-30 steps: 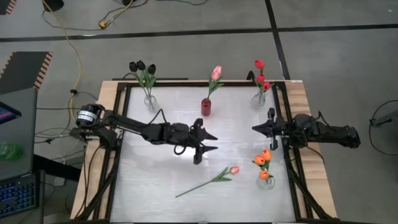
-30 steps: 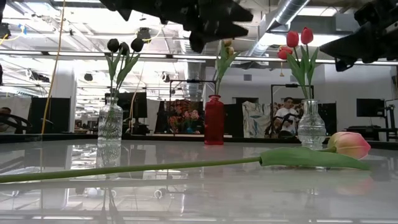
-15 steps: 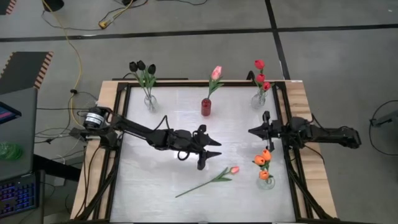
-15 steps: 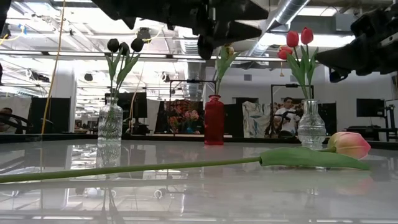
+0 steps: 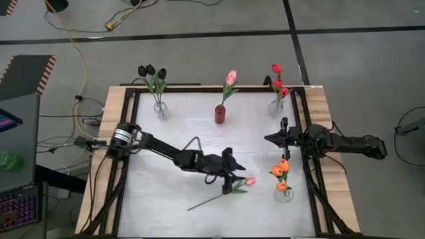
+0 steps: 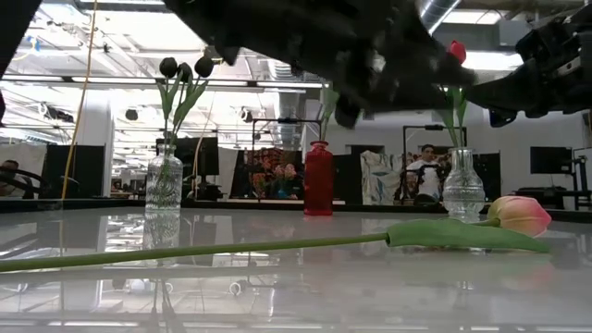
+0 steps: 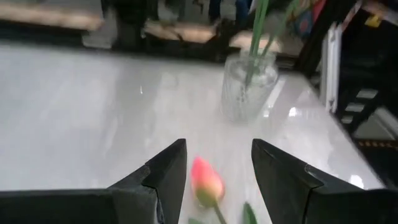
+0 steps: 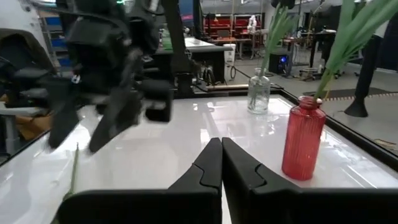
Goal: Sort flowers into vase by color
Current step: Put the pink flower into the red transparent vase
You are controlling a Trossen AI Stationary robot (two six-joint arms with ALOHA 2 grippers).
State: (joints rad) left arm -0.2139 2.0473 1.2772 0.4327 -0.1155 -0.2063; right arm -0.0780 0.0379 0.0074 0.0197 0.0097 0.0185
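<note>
High view places the left gripper [image 5: 238, 180] over the loose pink-headed tulip [image 5: 250, 180] lying on the white tabletop [image 5: 159, 199] — fingers spread, empty — so pickup is pending: descend, clamp, carry to the red ribbed vase [image 5: 220, 114]; right gripper [image 5: 268, 138] waits closed, empty.

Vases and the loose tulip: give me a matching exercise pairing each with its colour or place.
Column 1:
1. red vase
2. far left clear vase
3. near right clear vase
4. loose pink tulip

Column 2:
a. holds orange tulips
b. lies on the table, left gripper open over it
c. holds one pink tulip
d. holds black tulips

Pairs: 1-c, 2-d, 3-a, 4-b
</note>
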